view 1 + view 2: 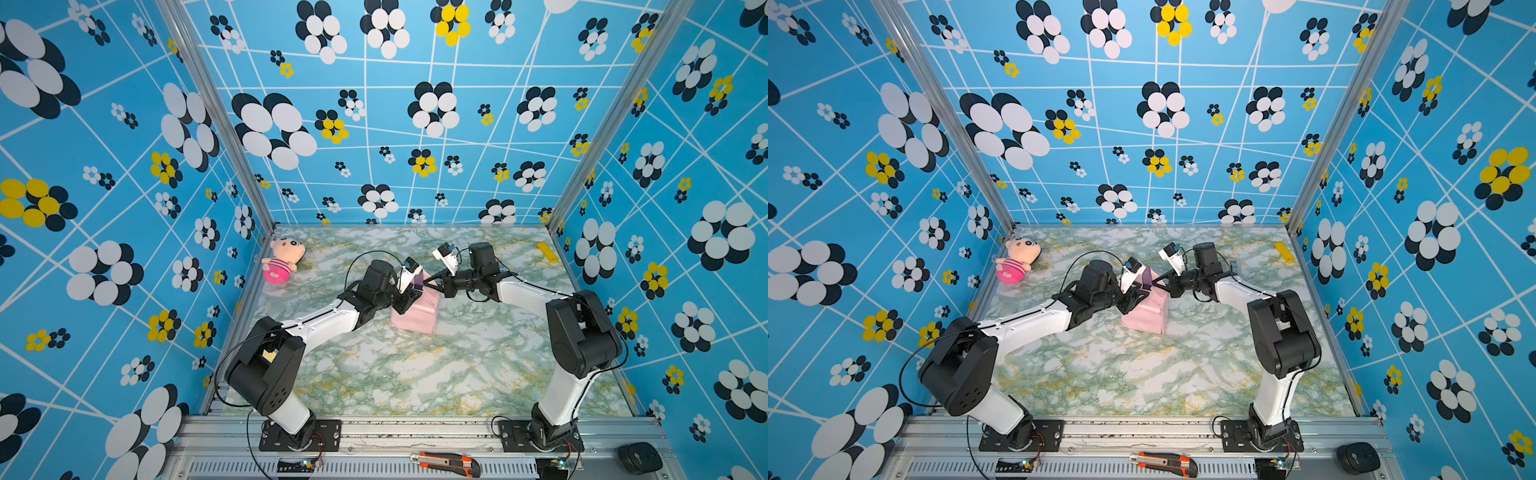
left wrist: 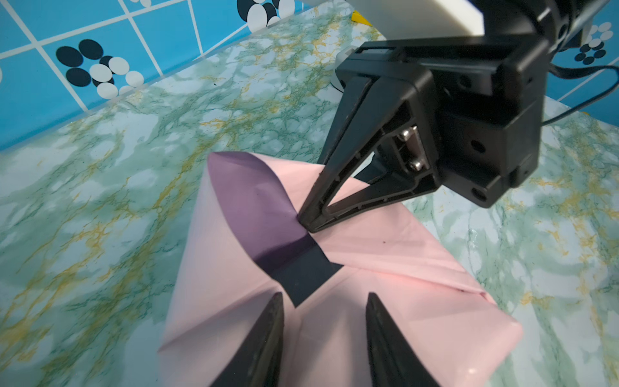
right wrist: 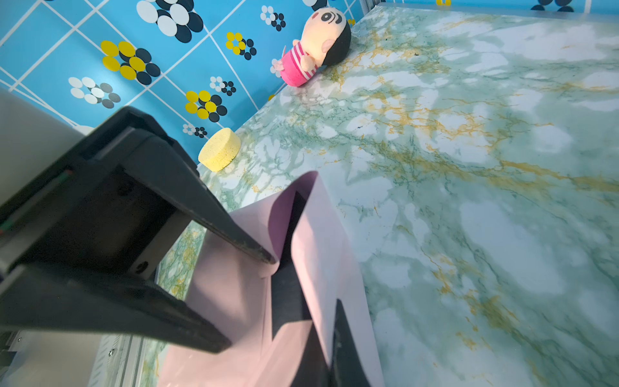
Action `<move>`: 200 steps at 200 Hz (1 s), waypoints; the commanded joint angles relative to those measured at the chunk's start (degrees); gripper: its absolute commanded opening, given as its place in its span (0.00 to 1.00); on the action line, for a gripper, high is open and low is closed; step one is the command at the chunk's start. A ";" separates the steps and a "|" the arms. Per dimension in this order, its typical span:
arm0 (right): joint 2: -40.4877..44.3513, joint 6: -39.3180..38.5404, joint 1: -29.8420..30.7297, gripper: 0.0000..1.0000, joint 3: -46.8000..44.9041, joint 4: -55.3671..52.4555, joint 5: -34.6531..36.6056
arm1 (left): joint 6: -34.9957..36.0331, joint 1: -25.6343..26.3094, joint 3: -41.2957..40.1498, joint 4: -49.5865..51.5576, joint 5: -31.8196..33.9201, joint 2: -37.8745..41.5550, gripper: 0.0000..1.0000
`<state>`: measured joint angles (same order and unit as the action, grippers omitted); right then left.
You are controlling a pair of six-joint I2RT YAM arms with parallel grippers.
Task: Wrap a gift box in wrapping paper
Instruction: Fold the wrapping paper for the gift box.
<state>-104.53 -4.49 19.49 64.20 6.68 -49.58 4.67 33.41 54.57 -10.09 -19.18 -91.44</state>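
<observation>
Folding stage: top flaps looked mid-close. The wrapping paper (image 2: 385, 241) was pink side out around the gift box (image 2: 301, 278), with just a dark patch of box peeking through on top
Where: bundle sat flat, mid-counter (image 1: 415, 374)
Right end effector (image 2: 306, 223): pressed together, pinching the edge of the lilac flap
Left end effector (image 2: 324, 296): spread, hovering over the seam, nothing in it
Next, I'd guess: that flap needed pulling across the gap, then the left one pinning it down
</observation>
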 commanded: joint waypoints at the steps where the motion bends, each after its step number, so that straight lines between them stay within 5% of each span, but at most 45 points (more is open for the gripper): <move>1: 0.89 -2.91 0.55 0.00 -0.34 -0.54 0.74 | -2.33 -1.81 1.89 3.14 -3.92 2.32 0.42; 71: 0.99 -7.20 0.55 0.00 -1.03 -1.37 -0.75 | -11.98 -13.67 3.90 0.72 -13.24 6.92 0.66; 117: 1.08 -8.24 0.55 0.00 -0.99 -0.35 -3.09 | -16.22 -22.18 3.73 -4.35 -21.76 -2.88 0.69; 200: 1.62 -10.44 0.52 0.00 -0.74 -2.63 -2.71 | -22.02 -19.00 4.95 -14.65 -36.53 -14.39 0.69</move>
<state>-104.49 -13.32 19.49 64.20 6.22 -51.35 -15.31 13.56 58.59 -18.92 -49.87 -105.54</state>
